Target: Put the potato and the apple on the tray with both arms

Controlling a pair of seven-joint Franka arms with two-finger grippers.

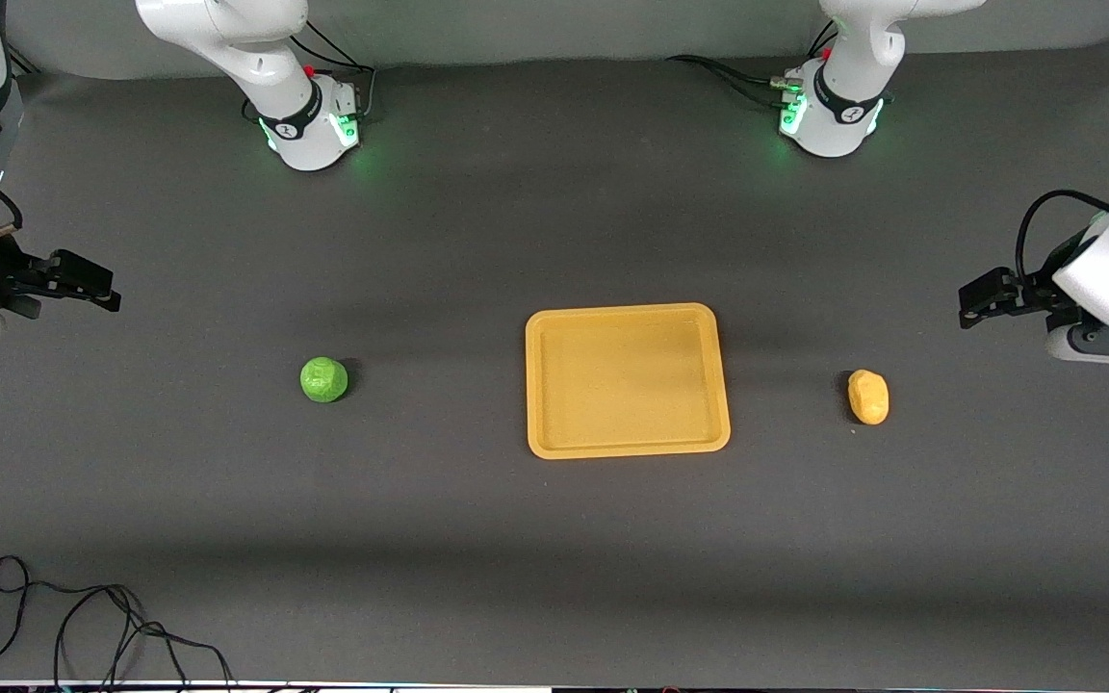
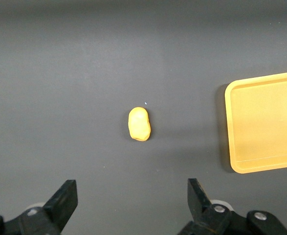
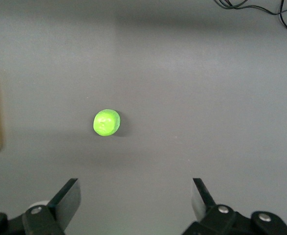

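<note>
Between the left gripper's (image 2: pixel 128 205) wide-spread, empty jaws lies open worktop (image 1: pixel 554 539), the potato (image 1: pixel 868 397) resting at the tray's (image 1: pixel 554 385) three o'clock; the right gripper (image 3: pixel 133 205), likewise agape, faces the apple (image 1: pixel 323 379) at nine o'clock, each arm seemingly assigned its nearer piece.

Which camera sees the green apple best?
The right wrist view: the apple sits mid-picture, big and unblocked, ahead of the open right gripper. The front view shows it smaller, beside the tray. The left wrist view doesn't show it.
</note>
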